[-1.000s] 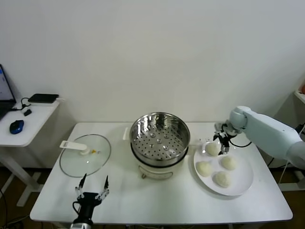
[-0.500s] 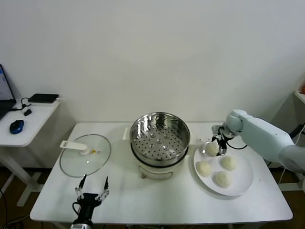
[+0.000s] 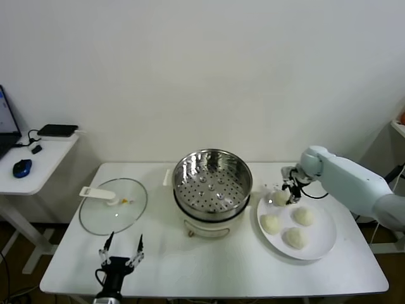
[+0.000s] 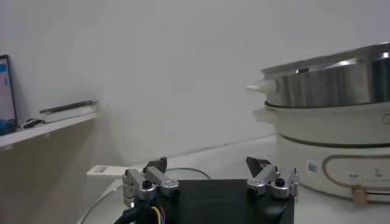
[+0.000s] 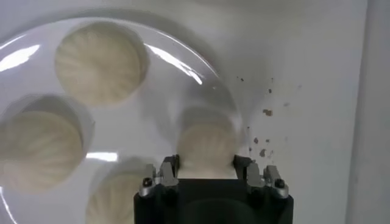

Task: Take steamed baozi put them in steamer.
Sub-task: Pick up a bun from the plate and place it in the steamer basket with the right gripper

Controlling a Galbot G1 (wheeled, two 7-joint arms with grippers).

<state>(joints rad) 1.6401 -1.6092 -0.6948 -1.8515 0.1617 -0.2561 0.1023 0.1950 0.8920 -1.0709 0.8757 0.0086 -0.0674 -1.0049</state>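
Four pale baozi lie on a white plate [image 3: 329,244] to the right of the steamer [image 3: 212,183], a shiny steel pot with a perforated floor and nothing in it. My right gripper [image 3: 284,197] reaches down over the plate's far left part. It is shut on the baozi [image 3: 278,198] there. In the right wrist view, the right gripper [image 5: 206,163] has a finger against each side of that baozi [image 5: 206,141]. The other baozi [image 3: 271,223], [image 3: 303,216], [image 3: 294,237] lie free on the plate. My left gripper [image 3: 121,250] waits open near the table's front left.
A round glass lid [image 3: 114,206] with a white handle lies left of the steamer. Crumbs [image 5: 265,112] dot the table beside the plate [image 5: 201,64]. A side desk [image 3: 35,161] with a mouse and a laptop stands at far left.
My right gripper has come down a little to the left and closed from wide open onto the far left baozi. The left arm has not moved.
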